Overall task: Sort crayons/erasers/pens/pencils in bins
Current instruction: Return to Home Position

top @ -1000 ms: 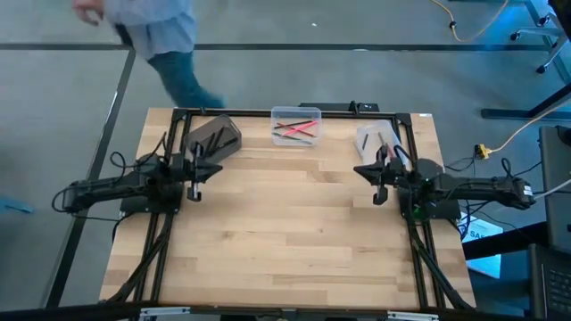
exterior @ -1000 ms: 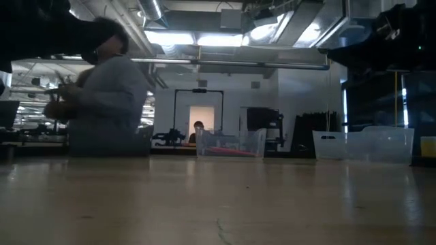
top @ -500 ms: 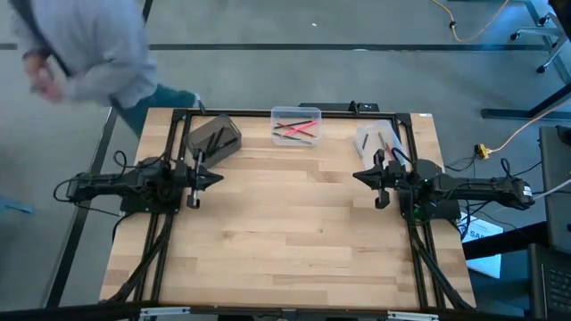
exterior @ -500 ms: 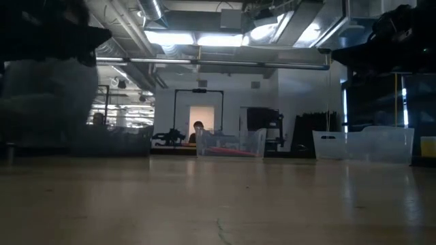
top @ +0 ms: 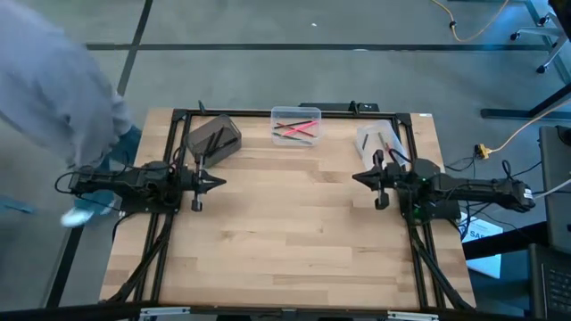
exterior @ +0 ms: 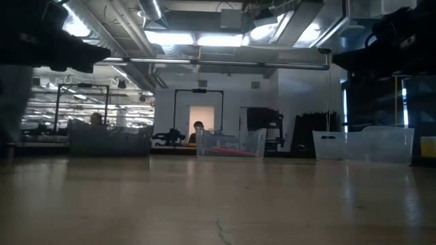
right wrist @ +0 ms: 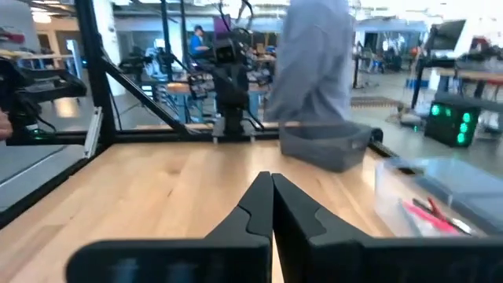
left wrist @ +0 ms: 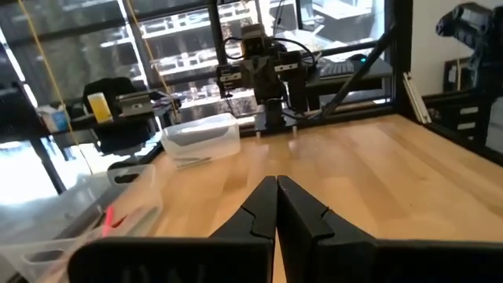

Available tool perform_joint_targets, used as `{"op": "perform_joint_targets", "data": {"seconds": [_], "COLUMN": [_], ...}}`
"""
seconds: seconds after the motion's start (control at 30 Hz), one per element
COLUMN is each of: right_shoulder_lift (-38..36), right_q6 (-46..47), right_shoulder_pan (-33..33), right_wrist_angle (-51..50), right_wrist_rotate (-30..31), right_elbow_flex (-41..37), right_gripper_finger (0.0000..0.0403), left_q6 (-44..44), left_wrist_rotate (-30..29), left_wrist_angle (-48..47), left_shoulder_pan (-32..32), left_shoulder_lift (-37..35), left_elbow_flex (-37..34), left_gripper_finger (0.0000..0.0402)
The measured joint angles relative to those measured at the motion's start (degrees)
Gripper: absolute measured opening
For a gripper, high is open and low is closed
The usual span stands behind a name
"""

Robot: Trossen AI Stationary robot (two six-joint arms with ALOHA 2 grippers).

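Three bins stand along the table's far edge: a dark grey bin (top: pixel 214 138) at the left, a clear bin (top: pixel 295 126) in the middle and a whitish bin (top: pixel 376 137) at the right. The clear bin holds red, pink and green sticks (top: pixel 296 129), and the whitish bin holds a few dark sticks (top: pixel 382 139). My left gripper (top: pixel 217 181) hovers near the dark grey bin, pointing toward the table's right, shut and empty (left wrist: pixel 277 185). My right gripper (top: pixel 355 177) hovers near the whitish bin, pointing toward the table's left, shut and empty (right wrist: pixel 272 182).
A person in a grey top (top: pixel 53 80) stands at the table's left side, close to my left arm. A black frame rail (top: pixel 294 111) runs behind the bins. Bare wooden tabletop (top: pixel 285 232) lies between and in front of the arms.
My left gripper has gone a little toward the table's near edge. My right gripper has shifted slightly toward the near edge. Both stay shut. The person has walked from beyond the table's far left corner round to its left side.
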State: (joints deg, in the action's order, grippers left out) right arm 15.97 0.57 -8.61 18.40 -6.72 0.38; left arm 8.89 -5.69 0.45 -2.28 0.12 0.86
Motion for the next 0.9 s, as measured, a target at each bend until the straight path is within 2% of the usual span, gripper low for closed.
{"op": "perform_joint_targets", "data": {"seconds": [0.2,0.5,0.6,0.7,0.8,0.9], "right_shoulder_lift": [0.0,-0.5,-4.4,-10.3,-16.1,-15.6], "right_q6": [1.4,1.2,-2.1,-2.5,-1.9,-2.0], "right_shoulder_pan": [-0.7,-0.7,-0.7,-1.6,-2.2,-2.2], "right_wrist_angle": [-0.9,-0.6,-1.4,-8.0,-12.1,-13.4], "right_wrist_rotate": [-1.4,-2.6,-4.4,-4.6,-6.8,-9.1], "right_elbow_flex": [0.0,0.0,0.0,0.0,0.0,0.0], "right_gripper_finger": [0.0005,0.0006,0.0003,0.0006,0.0006,0.0003], "left_q6": [3.5,-0.6,-1.7,-1.6,-1.1,0.4], "left_wrist_rotate": [0.1,1.5,3.4,6.3,5.8,3.9], "left_wrist_angle": [0.0,0.2,0.0,-0.3,-0.3,2.3], "left_shoulder_pan": [0.0,0.0,-0.2,-1.0,-1.4,-1.5], "left_shoulder_lift": [0.0,0.0,0.0,0.0,0.0,0.0], "left_elbow_flex": [0.0,0.1,2.2,3.1,2.9,0.7], "left_gripper_finger": [0.0001,0.0000,0.0001,0.0000,0.0000,0.0000]}}
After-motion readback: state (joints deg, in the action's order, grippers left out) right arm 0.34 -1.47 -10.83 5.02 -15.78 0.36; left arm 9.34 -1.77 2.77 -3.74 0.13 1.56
